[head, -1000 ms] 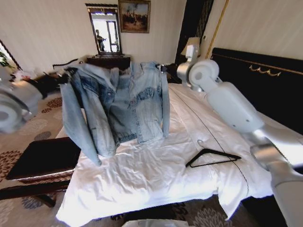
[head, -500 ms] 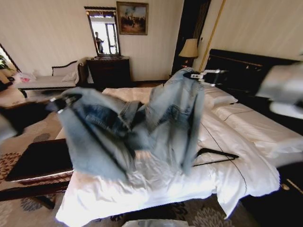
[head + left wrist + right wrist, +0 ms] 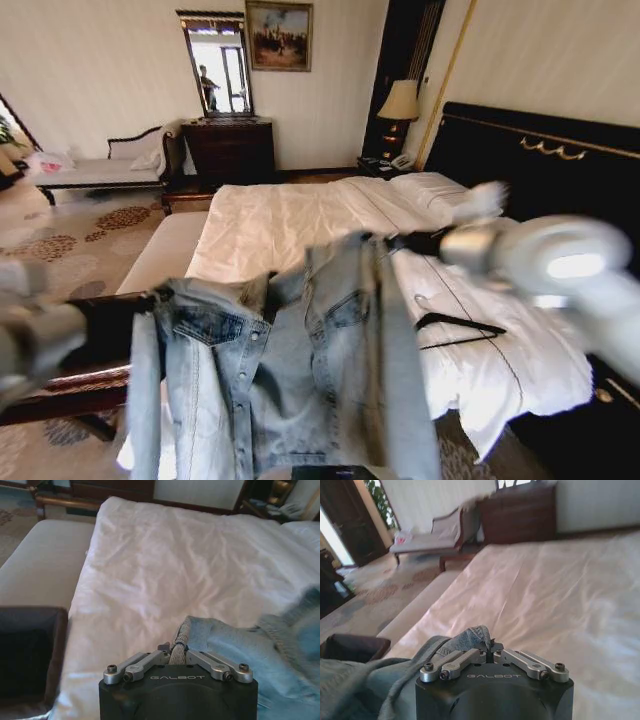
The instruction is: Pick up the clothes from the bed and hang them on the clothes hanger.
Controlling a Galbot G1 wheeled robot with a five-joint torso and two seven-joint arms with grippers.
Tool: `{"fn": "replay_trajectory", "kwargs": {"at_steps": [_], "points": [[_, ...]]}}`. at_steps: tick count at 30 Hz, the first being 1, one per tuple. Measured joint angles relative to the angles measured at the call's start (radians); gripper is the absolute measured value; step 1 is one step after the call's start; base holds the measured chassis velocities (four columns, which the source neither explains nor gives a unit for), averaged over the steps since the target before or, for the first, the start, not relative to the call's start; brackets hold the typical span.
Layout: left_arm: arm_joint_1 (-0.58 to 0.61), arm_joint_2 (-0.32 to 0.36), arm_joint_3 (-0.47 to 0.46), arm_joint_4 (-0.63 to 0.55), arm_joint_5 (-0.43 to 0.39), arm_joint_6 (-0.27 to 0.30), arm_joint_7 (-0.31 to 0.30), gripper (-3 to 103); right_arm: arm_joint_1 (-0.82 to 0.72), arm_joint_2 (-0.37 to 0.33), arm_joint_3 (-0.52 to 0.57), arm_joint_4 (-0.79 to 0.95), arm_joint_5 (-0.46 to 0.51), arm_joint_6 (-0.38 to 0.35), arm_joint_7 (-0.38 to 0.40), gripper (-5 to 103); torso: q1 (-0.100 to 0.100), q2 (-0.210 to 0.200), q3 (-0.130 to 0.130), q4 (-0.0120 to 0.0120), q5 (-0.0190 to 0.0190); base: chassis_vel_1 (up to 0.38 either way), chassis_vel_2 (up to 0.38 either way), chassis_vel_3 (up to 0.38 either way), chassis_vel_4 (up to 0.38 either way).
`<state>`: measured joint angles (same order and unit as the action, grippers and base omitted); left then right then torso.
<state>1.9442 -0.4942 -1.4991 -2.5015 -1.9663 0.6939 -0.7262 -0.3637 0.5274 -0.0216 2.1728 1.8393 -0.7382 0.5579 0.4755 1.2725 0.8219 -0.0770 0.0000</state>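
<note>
"GALBOT" is reading in pale letters across the black housing of both wrists. The left gripper (image 3: 172, 652) is pinching a ribbed, seamed edge of the clothes (image 3: 290, 380), its silver fingers (image 3: 142, 661) drawn together on the fabric. The right gripper (image 3: 487, 652) is doing the same w/ a folded bit of denim hem, fingers closed on it.

In the head view the jacket is hanging spread between the two arms, off the mattress, in front of the foot of the bed (image 3: 290, 220). Washed light-blue denim, collar up top, chest pocket flaps and stitched seams showing, front partly open w/ the grey-blue inside visible. The left gripper (image 3: 150, 300) is at one shoulder corner, the right gripper (image 3: 395, 240) at the other, higher and nearer the headboard side.

The bed's white sheets are lying rumpled, soft creases all over, pillows stacked by the tall black headboard w/ gold trim. The clothes hanger (image 3: 462, 330), a thin black triangle, is lying flat on the sheet toward the bed's right edge, right beside the jacket's sleeve in the head view. A dark-topped bench (image 3: 95, 340) is standing beside the bed's left corner.
</note>
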Motion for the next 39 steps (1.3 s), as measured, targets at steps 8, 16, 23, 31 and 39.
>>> {"fn": "replay_trajectory", "kwargs": {"at_steps": [8, 16, 23, 31, 39], "points": [[-0.351, -0.096, 0.578, 0.163, 0.398, -0.059, 0.135, 2, 0.006, 0.203, -0.196, -0.230, -0.220, 0.001, -0.056, 2, -0.001, 0.000, -0.001, -0.0022, -0.0005, 0.002, 0.015, 0.023, 0.004], [-0.574, -0.166, 0.814, 0.383, 0.585, -0.120, 0.251, 2, 0.030, 0.321, -0.262, -0.428, -0.392, 0.002, -0.116, 2, -0.001, 0.000, 0.000, -0.0017, -0.0002, 0.000, 0.000, 0.000, 0.000], [-0.734, -0.173, 0.949, 0.504, 0.645, -0.171, 0.314, 2, 0.055, 0.398, -0.280, -0.597, -0.494, 0.017, -0.184, 2, -0.001, 0.001, -0.001, -0.0018, -0.0001, 0.000, 0.000, 0.000, 0.000], [-0.938, -0.247, 1.110, 0.710, 0.681, -0.252, 0.331, 2, 0.104, 0.565, -0.325, -0.825, -0.649, 0.081, -0.253, 2, -0.001, 0.000, 0.000, -0.0018, -0.0001, 0.000, 0.000, 0.000, 0.000], [-0.971, -0.310, 1.146, 0.818, 0.716, -0.270, 0.343, 2, 0.113, 0.679, -0.344, -0.982, -0.768, 0.119, -0.291, 2, -0.001, 0.000, -0.001, -0.0015, -0.0001, 0.000, 0.000, 0.000, 0.000]]}}
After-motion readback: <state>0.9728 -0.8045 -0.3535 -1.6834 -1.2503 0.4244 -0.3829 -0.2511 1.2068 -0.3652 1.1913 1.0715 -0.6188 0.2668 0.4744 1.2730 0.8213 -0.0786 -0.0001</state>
